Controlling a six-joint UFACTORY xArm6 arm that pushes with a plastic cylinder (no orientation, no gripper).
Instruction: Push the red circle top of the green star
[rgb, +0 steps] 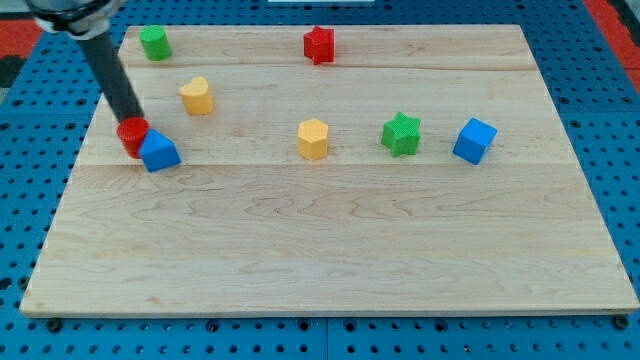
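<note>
The red circle (132, 136) lies on the wooden board (330, 240) at the view's left, touching a blue block (159, 152) on its right. My tip (131, 119) rests at the red circle's top edge, the dark rod slanting up to the view's top left. The green star (401, 134) sits far to the right, at about the same height in the view as the red circle.
A yellow block (197, 96) lies up and right of the red circle. A yellow hexagon (313, 138) sits between the circle and the green star. A blue cube (474, 140) is right of the star. A red star (318, 44) and a green block (154, 42) are near the top edge.
</note>
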